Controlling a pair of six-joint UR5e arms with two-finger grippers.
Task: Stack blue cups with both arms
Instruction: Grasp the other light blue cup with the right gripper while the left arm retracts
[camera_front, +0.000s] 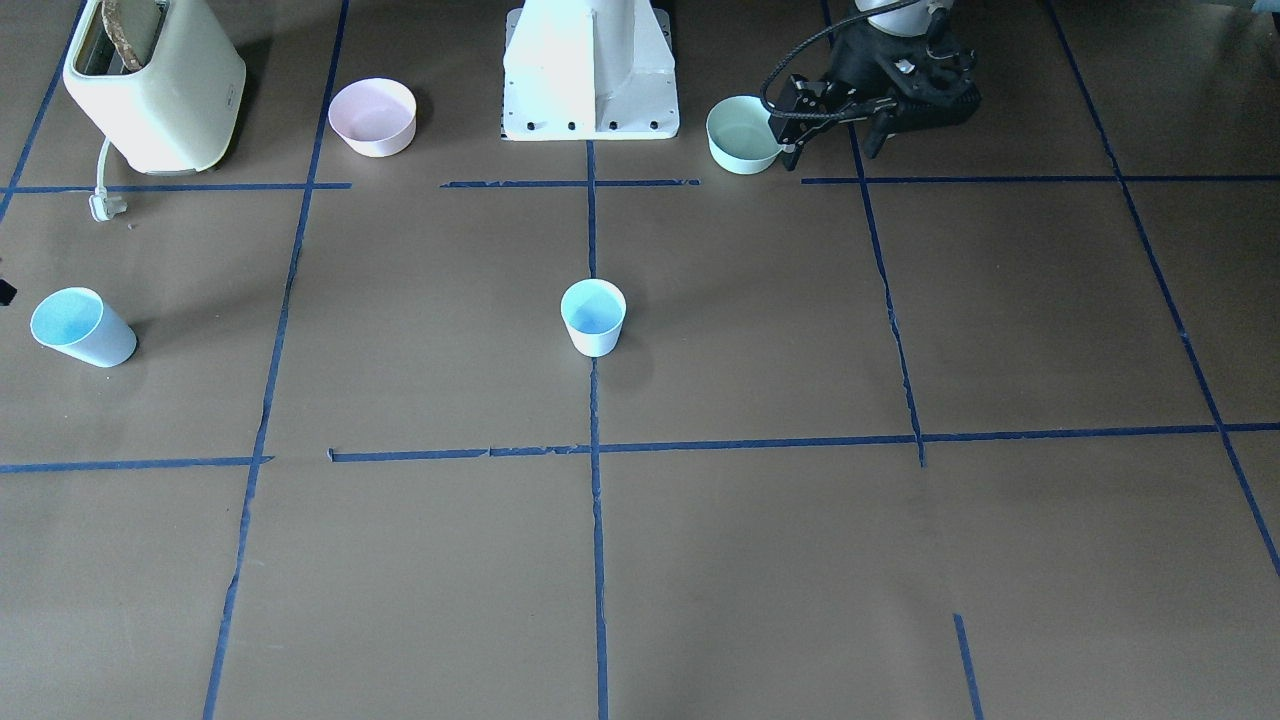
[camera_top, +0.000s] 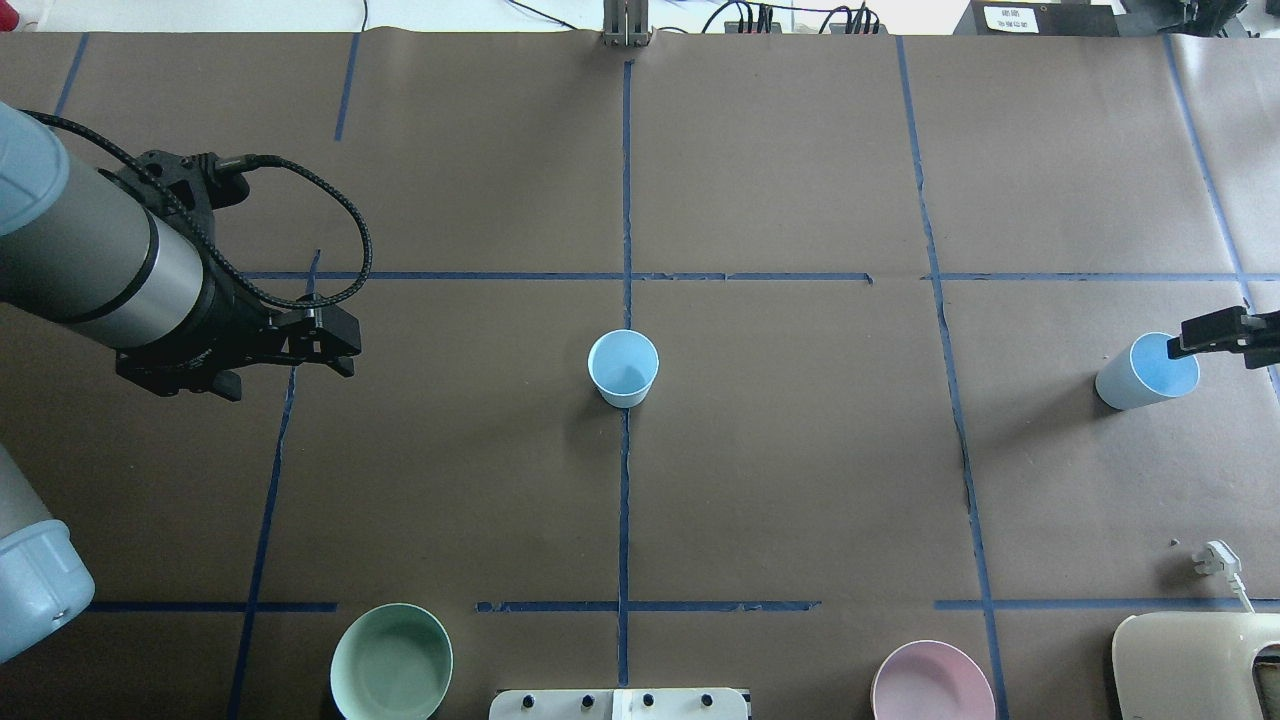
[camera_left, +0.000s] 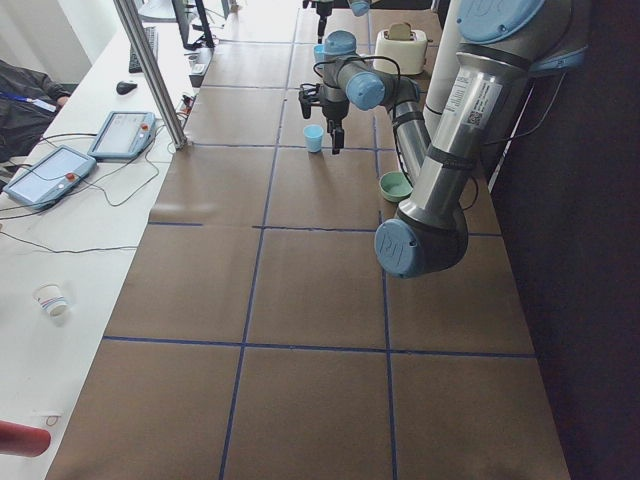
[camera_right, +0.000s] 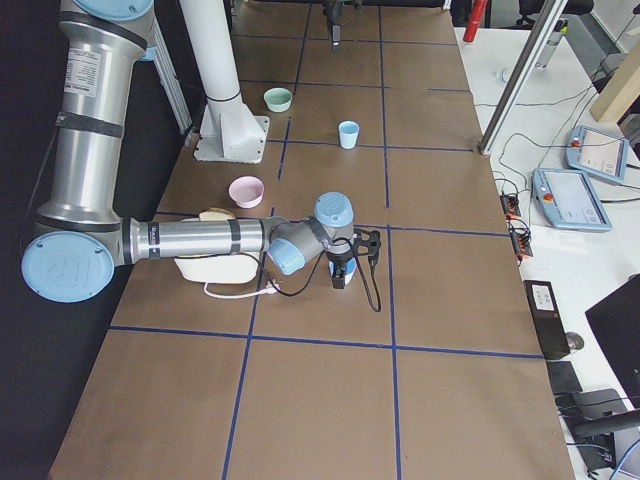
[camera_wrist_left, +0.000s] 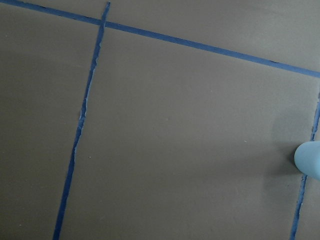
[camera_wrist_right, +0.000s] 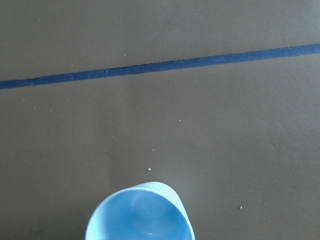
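Tilted blue cup (camera_wrist_right: 139, 212), cut off below; right end effector (camera_top: 1215, 335) not visible.

Brown table (camera_top: 800, 450), blue tape grid (camera_top: 626, 200)

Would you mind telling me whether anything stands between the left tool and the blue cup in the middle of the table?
Nothing visible does. Only bare table lies between the left tool and the centre blue cup; the mint-green bowl sits off that path, closer to the robot.
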